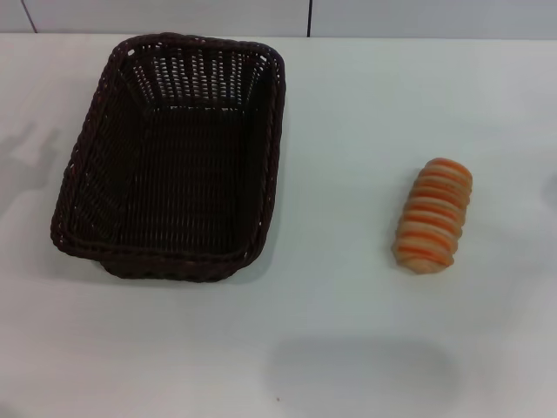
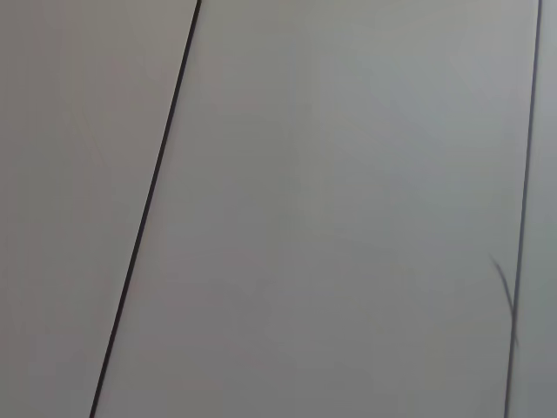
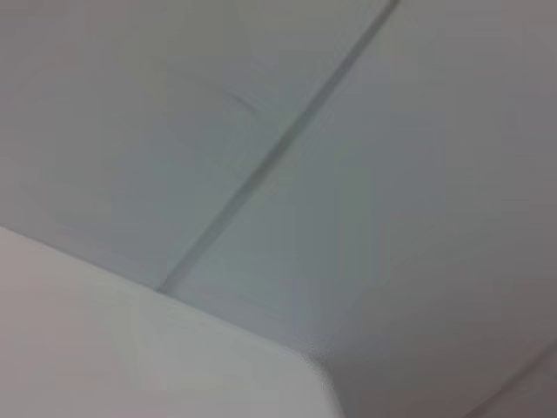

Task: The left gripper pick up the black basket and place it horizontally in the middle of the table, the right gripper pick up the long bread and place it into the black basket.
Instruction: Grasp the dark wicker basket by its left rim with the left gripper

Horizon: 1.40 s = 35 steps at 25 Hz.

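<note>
The black basket (image 1: 174, 157) is a large dark woven wicker basket standing on the left half of the white table (image 1: 348, 331), its long side running away from me, and it is empty. The long bread (image 1: 433, 215), a pale tan loaf with orange-brown ridges, lies on the right part of the table, apart from the basket. Neither gripper shows in any view. The left wrist view shows only pale wall panels with dark seams. The right wrist view shows wall panels and a corner of the table (image 3: 130, 348).
A pale panelled wall (image 1: 261, 16) runs behind the table's far edge. Faint shadows lie on the table at the far left (image 1: 26, 157) and at the front (image 1: 361, 374).
</note>
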Each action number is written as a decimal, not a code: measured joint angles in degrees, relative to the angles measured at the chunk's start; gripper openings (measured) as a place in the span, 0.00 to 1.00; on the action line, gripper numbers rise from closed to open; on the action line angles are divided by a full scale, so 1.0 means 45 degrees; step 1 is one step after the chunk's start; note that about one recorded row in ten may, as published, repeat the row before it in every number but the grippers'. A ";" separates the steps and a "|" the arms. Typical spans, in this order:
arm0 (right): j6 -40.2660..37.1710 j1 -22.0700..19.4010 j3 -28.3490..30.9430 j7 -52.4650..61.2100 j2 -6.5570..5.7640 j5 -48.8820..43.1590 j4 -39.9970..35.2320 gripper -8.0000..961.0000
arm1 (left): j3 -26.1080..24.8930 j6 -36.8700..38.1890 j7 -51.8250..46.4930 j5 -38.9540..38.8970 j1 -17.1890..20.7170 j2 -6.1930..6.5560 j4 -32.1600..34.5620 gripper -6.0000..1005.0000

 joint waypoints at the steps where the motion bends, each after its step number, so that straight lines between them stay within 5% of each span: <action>1: -0.0895 0.0266 -0.0377 0.0447 0.0002 -0.0806 -0.0195 0.70 | 0.0000 0.0011 0.0012 0.0011 -0.0018 0.0005 -0.0009 0.37; 8: -0.5638 0.1363 -0.2909 0.6168 -0.0047 -0.6661 -0.2587 0.70 | 0.0000 0.0092 0.0105 0.0066 -0.0073 0.0020 0.0025 0.37; 23: -0.6382 0.0618 -0.3295 1.9734 -0.0125 -1.3025 -0.5062 0.70 | 0.0000 0.0042 0.0138 0.0001 -0.0036 0.0011 0.0168 0.38; 35: -0.7398 0.1479 -0.3076 3.0977 -0.0499 -1.8946 -0.8813 0.70 | -0.0119 -0.0393 0.0126 -0.0089 -0.0049 0.0000 0.0567 0.39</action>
